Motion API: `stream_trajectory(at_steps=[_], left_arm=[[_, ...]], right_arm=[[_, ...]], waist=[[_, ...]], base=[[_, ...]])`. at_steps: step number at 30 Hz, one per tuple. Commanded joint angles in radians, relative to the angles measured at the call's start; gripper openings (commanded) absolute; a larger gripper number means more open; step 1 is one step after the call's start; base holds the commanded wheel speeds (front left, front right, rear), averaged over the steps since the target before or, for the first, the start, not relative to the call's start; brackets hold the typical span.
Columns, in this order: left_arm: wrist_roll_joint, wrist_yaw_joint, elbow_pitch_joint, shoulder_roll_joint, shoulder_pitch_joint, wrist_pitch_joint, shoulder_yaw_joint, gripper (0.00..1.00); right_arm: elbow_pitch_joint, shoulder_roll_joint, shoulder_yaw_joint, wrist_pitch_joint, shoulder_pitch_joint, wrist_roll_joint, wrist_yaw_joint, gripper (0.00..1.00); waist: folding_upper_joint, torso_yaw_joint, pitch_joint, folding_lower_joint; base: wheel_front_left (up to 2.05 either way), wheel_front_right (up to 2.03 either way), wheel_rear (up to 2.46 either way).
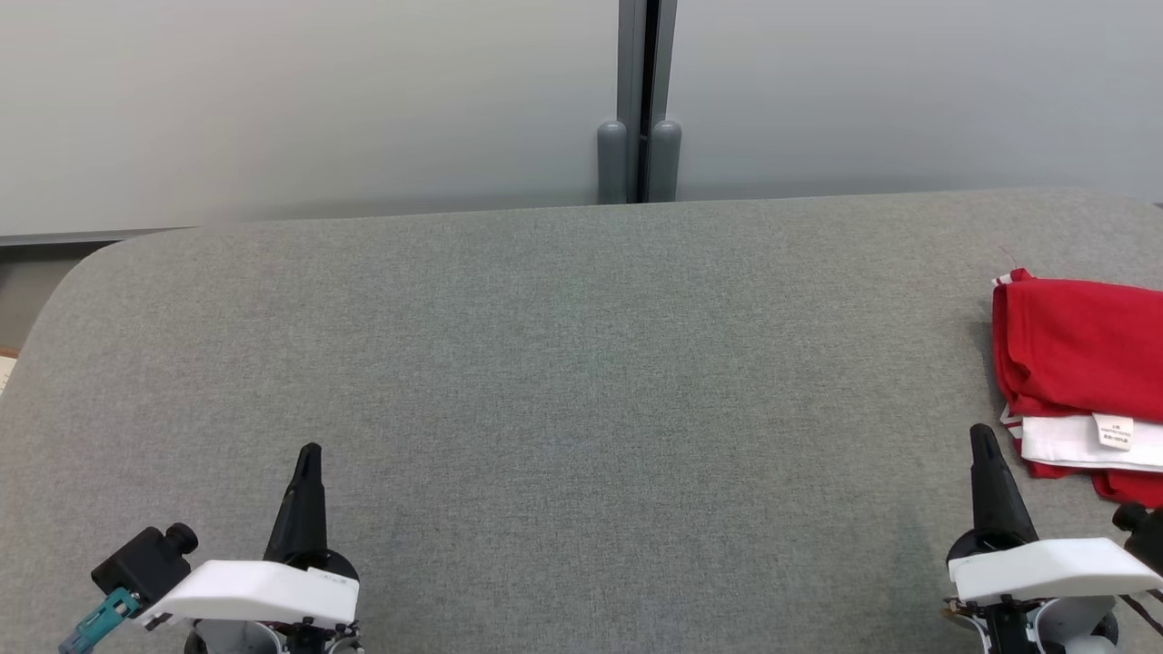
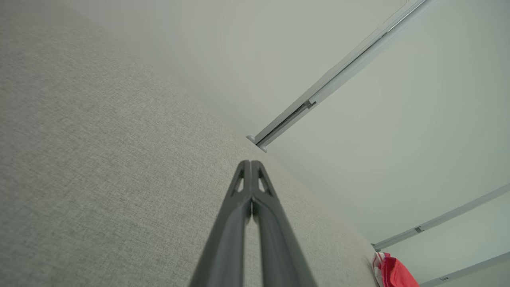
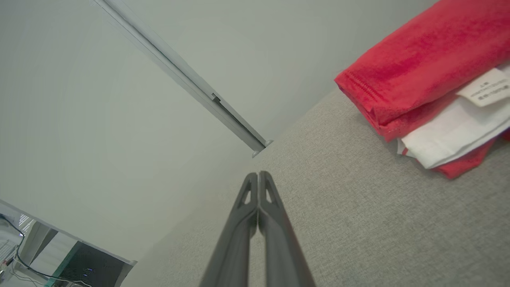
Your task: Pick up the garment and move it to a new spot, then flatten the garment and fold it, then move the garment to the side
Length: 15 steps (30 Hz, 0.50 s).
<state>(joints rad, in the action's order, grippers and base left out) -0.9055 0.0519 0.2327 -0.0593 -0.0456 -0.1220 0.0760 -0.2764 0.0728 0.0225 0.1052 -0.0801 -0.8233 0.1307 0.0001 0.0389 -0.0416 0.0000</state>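
Grey fabric surface [image 1: 563, 363] spans head view side to side, with a rounded corner at far left. Behind it is a pale partition wall [image 1: 273, 91] of two panels. A dark vertical seam [image 1: 639, 82] runs between the panels, with two rounded grey posts at its foot.

Red garment [image 1: 1072, 345] lies folded on the surface at the far right, cut off by the right edge of head view. It is several layers thick. A white layer [image 1: 1081, 445] sticks out along the near edge, with more red under it. Right wrist view shows the same stack close up [image 3: 418, 59], with a stitched hem on the red fold. Left wrist view catches only a corner of it [image 2: 392, 271], far off along the surface.

Right gripper [image 1: 979, 434] is at lower right with its fingers pressed together, holding nothing. It is just beside the garment's near-left corner but not touching it; grey fabric shows between them. In right wrist view [image 3: 258, 174] the tips meet with no gap.

Left gripper [image 1: 310, 450] is at lower left, also clenched and empty, over bare surface and well apart from the garment. In left wrist view [image 2: 251, 163] the tips are closed tight.

A small white label [image 1: 1113, 430] with tiny print sits on the white layer; the print is unreadable.
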Motion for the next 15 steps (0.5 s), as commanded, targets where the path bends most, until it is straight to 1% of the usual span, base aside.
stream_trajectory(at_steps=[1, 15], left_arm=[[-0.03, 0.007, -0.012, -0.01, -0.027, 0.007, -0.01, 0.0], [-0.186, 0.024, -0.008, -0.012, -0.038, 0.051, -0.043, 0.0]], right_arm=[[0.016, 0.002, -0.007, -0.008, -0.02, -0.031, 0.0, 0.0], [0.021, -0.001, -0.034, -0.054, -0.024, -0.2, 0.0, 0.0]], waist=[[-0.0001, -0.001, 0.001, 0.0], [-0.0001, -0.007, 0.007, 0.0]], base=[[0.0, 0.0, 0.0], [0.0, 0.0, 0.0]])
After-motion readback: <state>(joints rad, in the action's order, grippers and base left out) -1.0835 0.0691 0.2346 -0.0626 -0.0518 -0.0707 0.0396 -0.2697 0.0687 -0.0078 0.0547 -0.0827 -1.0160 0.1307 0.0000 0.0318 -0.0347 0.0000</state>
